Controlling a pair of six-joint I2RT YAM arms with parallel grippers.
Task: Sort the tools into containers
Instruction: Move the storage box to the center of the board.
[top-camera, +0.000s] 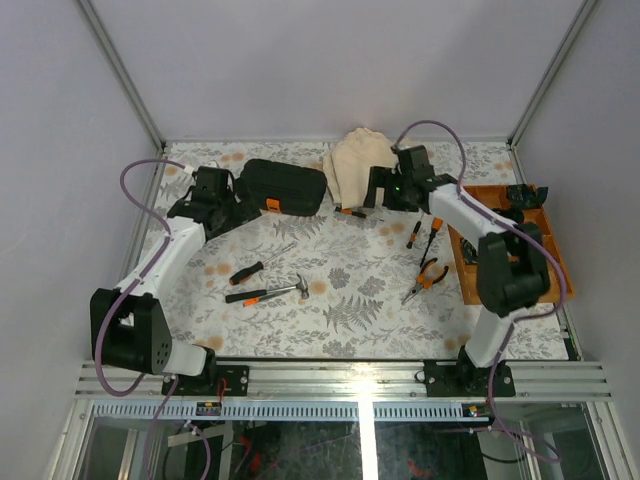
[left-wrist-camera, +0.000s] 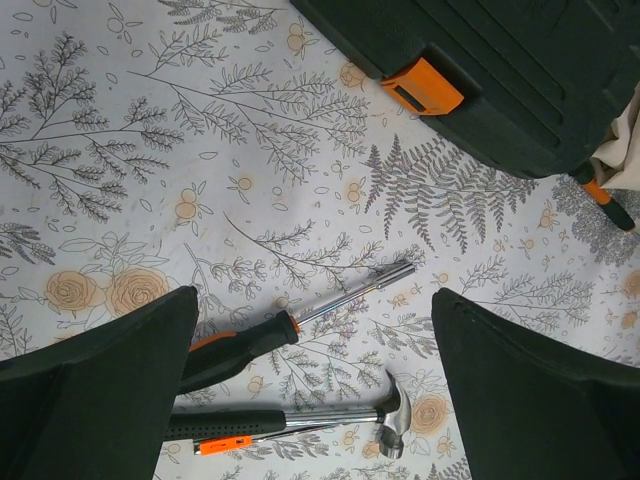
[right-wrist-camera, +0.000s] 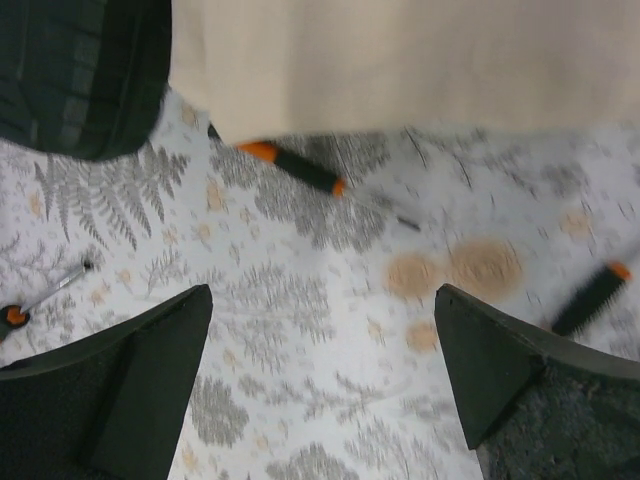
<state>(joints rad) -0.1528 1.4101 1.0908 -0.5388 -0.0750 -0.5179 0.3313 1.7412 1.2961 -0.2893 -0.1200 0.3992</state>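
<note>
The black tool case (top-camera: 285, 187) lies closed at the back, its orange latch (top-camera: 271, 204) facing me; it also shows in the left wrist view (left-wrist-camera: 500, 70). A screwdriver (top-camera: 262, 265), a small hammer (top-camera: 270, 291) and a thin orange-tipped tool (top-camera: 262, 298) lie left of centre. Two screwdrivers (top-camera: 414, 234) and orange pliers (top-camera: 430, 277) lie on the right. Another screwdriver (right-wrist-camera: 295, 168) pokes out from under the beige cloth (top-camera: 358, 160). My left gripper (top-camera: 228, 208) is open and empty beside the case's left end, above the screwdriver (left-wrist-camera: 290, 330) and hammer (left-wrist-camera: 300, 420). My right gripper (top-camera: 378, 190) is open and empty just in front of the cloth.
An orange-brown tray (top-camera: 463, 262) with dark items stands at the right edge, behind the right arm. The table carries a floral-print cover. Grey walls enclose the back and both sides.
</note>
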